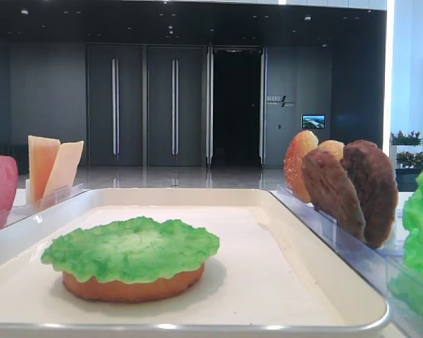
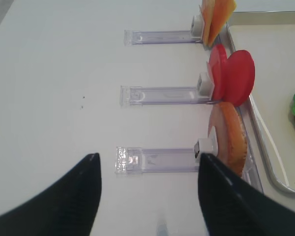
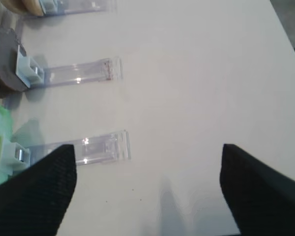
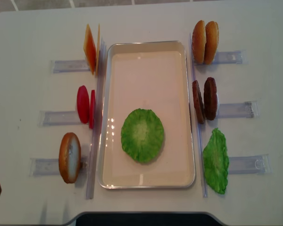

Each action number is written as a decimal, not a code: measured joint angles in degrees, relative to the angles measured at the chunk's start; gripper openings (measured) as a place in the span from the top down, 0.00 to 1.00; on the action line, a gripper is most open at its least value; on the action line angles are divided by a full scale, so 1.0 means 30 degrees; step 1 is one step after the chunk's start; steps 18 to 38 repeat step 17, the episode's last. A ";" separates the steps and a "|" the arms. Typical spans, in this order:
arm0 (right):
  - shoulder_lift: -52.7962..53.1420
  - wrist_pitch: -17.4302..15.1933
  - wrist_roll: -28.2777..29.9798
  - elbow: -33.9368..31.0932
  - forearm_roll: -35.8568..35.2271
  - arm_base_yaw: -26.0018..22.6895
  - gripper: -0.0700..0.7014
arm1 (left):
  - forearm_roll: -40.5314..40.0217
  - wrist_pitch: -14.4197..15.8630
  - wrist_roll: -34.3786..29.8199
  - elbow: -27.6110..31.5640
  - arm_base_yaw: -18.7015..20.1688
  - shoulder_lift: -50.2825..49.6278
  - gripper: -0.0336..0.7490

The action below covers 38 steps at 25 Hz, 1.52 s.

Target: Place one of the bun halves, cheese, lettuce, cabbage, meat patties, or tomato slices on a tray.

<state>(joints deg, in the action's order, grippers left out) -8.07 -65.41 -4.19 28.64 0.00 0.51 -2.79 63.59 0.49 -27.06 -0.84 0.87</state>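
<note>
Right gripper hovers over bare table, jaws spread wide, empty; left gripper likewise open beside clear racks; lettuce lies on tray

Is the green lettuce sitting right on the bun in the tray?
Touching. The low front view shows the lettuce draped directly over the bun, no gap.

Pale white tabletop | large shallow white rectangular tray at centre | three clear plastic racks left of tray | three more clear racks right of tray
</note>
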 joint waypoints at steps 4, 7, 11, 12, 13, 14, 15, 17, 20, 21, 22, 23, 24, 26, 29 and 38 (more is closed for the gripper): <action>0.1759 0.0074 0.0035 0.0000 0.0000 0.0000 0.14 | 0.0000 0.0000 0.0000 0.0000 0.0000 0.0000 0.36; 0.2728 0.0074 0.0035 0.0000 0.0000 0.0000 0.14 | 0.0000 0.0000 0.0000 0.0000 0.0000 0.0000 0.36; 0.2831 0.0074 0.0040 -0.0023 0.0000 0.0000 0.14 | 0.0000 0.0000 0.0000 0.0000 0.0000 0.0000 0.36; 0.2831 0.0074 0.0057 -0.0023 0.0000 0.0000 0.14 | 0.0000 0.0000 0.0000 0.0000 0.0000 0.0000 0.36; 0.2831 0.0074 0.0057 -0.0023 0.0000 0.0000 0.14 | 0.0000 0.0000 0.0000 0.0000 0.0000 0.0000 0.36; 0.2831 0.0074 0.0057 -0.0023 0.0000 0.0000 0.14 | 0.0000 0.0000 0.0000 0.0000 0.0000 0.0000 0.36; 0.2831 0.0074 0.0057 -0.0023 0.0000 0.0000 0.14 | 0.0000 0.0000 0.0000 0.0000 0.0000 0.0000 0.36; 0.2831 0.0074 0.0057 -0.0023 0.0000 0.0000 0.14 | 0.0000 0.0000 0.0000 0.0000 0.0000 0.0000 0.36; 0.2831 0.0074 0.0057 -0.0023 0.0000 0.0000 0.14 | 0.0000 0.0000 0.0000 0.0000 0.0000 0.0000 0.36; 0.2831 0.0074 0.0057 -0.0023 0.0000 0.0000 0.14 | 0.0000 0.0000 0.0000 0.0000 0.0000 0.0000 0.36; 0.2831 0.0074 0.0057 -0.0023 0.0000 0.0000 0.14 | 0.0000 0.0000 0.0000 0.0000 0.0000 0.0000 0.36; 0.2831 0.0074 0.0057 -0.0023 0.0000 0.0000 0.14 | 0.0000 0.0000 0.0000 0.0000 0.0000 0.0000 0.36; 0.2831 0.0074 0.0057 -0.0023 0.0000 0.0000 0.14 | 0.0000 0.0000 0.0000 0.0000 0.0000 0.0000 0.36; 0.2831 0.0074 0.0057 -0.0023 0.0000 0.0000 0.14 | 0.0000 0.0000 0.0000 0.0000 0.0000 0.0000 0.36; 0.2831 0.0074 0.0057 -0.0023 0.0000 0.0000 0.14 | 0.0000 0.0000 0.0000 0.0000 0.0000 0.0000 0.36; 0.2831 0.0074 0.0057 -0.0023 0.0000 0.0000 0.14 | 0.0000 0.0000 0.0000 0.0000 0.0000 0.0000 0.36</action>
